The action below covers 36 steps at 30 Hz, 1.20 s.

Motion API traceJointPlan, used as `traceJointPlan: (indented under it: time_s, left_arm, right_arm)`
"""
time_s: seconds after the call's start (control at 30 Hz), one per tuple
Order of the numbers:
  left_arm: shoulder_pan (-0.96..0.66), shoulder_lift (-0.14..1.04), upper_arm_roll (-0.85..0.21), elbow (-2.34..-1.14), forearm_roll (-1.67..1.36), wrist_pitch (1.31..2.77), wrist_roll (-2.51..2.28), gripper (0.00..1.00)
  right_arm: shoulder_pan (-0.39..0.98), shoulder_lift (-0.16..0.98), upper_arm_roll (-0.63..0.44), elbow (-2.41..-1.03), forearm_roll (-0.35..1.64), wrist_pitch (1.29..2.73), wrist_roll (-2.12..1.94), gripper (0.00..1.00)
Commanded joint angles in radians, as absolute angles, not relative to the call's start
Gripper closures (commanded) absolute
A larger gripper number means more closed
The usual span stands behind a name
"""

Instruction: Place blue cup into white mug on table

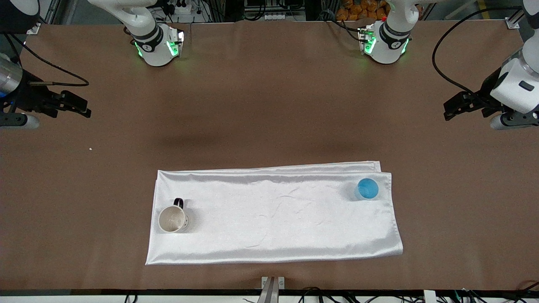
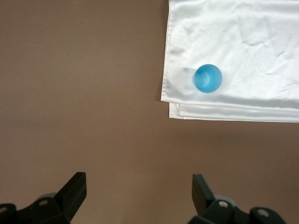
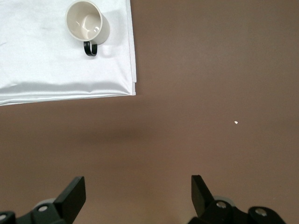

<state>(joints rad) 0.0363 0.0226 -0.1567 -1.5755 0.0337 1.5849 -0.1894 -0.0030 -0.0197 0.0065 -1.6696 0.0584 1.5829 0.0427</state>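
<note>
The blue cup [image 1: 367, 188] stands upright on a white cloth [image 1: 273, 214], near the cloth's corner toward the left arm's end. It also shows in the left wrist view [image 2: 207, 78]. The white mug [image 1: 172, 219] with its black handle stands upright on the cloth toward the right arm's end, and shows in the right wrist view [image 3: 86, 22]. My left gripper [image 1: 449, 110] is open and empty over bare table [image 1: 269, 105] at its own end; its wrist view shows it too [image 2: 139, 186]. My right gripper [image 1: 82, 107] is open and empty over bare table at its end [image 3: 138, 189].
The shiny white folded cloth [image 2: 233, 51] lies across the part of the table nearer the front camera. A tiny white speck [image 1: 90, 148] lies on the table near the right gripper. Both arm bases stand along the table's robot edge.
</note>
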Motion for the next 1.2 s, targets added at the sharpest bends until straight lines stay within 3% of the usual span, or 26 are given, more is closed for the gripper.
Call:
traceJointPlan:
  time_s: [0.0, 0.53, 0.93, 1.17]
  left_arm:
    - [0.046, -0.006, -0.155, -1.597, 0.003, 1.577, -0.175, 0.00]
    - [0.032, 0.087, -0.163, -1.591, -0.011, 1.621, -0.179, 0.00]
    - [0.006, 0.232, -0.166, -1.595, -0.018, 1.804, -0.181, 0.00]
    - [-0.005, 0.301, -0.166, -1.595, -0.018, 1.902, -0.184, 0.00]
  right_arm:
    - [-0.006, -0.014, 0.012, -1.660, 0.071, 1.571, 0.066, 0.00]
    - [-0.006, -0.008, 0.014, -1.664, 0.071, 1.580, 0.066, 0.00]
    - [-0.003, 0.017, 0.014, -1.663, 0.072, 1.594, 0.066, 0.00]
    - [0.058, 0.100, 0.014, -1.658, 0.077, 1.661, 0.067, 0.00]
